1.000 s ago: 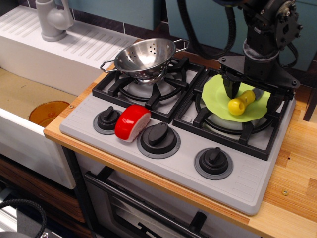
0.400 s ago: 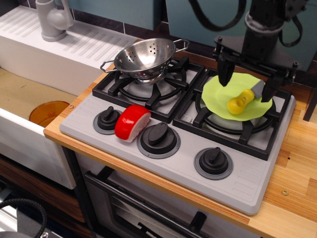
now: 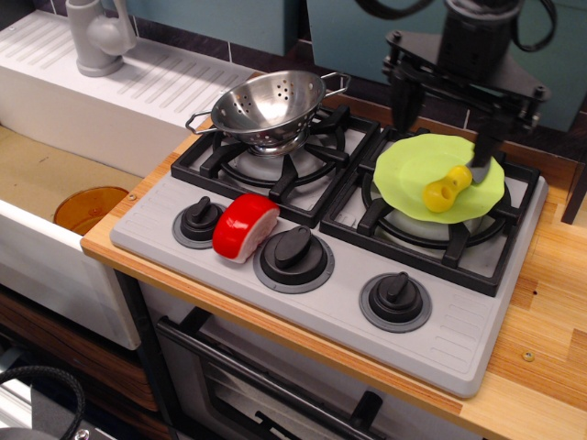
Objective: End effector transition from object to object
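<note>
My gripper (image 3: 444,128) is a black crossbar with two short dark fingers, held above the back right burner. Its fingers stand wide apart and hold nothing. Below it a lime green plate (image 3: 413,179) lies on the burner grate. A yellow-handled utensil (image 3: 444,190) with a grey blade lies on the plate, just under the right finger (image 3: 484,148), which hides part of the blade. The left finger (image 3: 402,105) hangs beyond the plate's far left edge.
A steel colander (image 3: 268,103) sits on the back left burner. A red and white cheese-like block (image 3: 244,226) lies between two stove knobs (image 3: 294,249). A sink with an orange plate (image 3: 88,208) and a grey faucet (image 3: 98,35) is at the left. Wooden counter (image 3: 541,330) at right.
The gripper has risen from down on the plate by the yellow utensil to above it. The utensil stays on the plate, slightly shifted.
</note>
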Action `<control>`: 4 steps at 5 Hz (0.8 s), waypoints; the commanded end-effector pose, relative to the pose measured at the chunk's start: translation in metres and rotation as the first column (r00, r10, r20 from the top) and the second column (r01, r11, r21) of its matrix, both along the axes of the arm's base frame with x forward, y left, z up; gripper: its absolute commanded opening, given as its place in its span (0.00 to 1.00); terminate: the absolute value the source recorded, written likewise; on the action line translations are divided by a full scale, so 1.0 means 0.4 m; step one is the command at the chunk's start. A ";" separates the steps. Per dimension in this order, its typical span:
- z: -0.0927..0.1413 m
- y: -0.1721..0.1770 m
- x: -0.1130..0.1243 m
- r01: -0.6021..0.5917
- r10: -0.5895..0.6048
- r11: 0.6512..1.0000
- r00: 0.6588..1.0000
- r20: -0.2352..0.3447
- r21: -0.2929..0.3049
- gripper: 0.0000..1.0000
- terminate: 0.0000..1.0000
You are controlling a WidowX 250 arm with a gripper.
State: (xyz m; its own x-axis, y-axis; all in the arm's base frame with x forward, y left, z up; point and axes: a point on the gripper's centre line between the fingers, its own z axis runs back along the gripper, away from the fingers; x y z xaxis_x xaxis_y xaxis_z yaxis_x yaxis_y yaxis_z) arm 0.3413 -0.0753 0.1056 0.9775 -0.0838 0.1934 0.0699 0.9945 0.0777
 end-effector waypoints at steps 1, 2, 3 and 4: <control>0.066 0.082 -0.030 -0.009 0.005 0.999 0.997 0.081 0.048 1.00 0.00; 0.057 0.119 -0.063 -0.021 0.012 0.996 0.996 0.091 0.091 1.00 0.00; 0.047 0.161 -0.099 -0.019 0.008 0.993 0.995 0.101 0.113 1.00 0.00; 0.033 0.185 -0.126 -0.030 0.012 0.989 0.992 0.123 0.142 1.00 0.00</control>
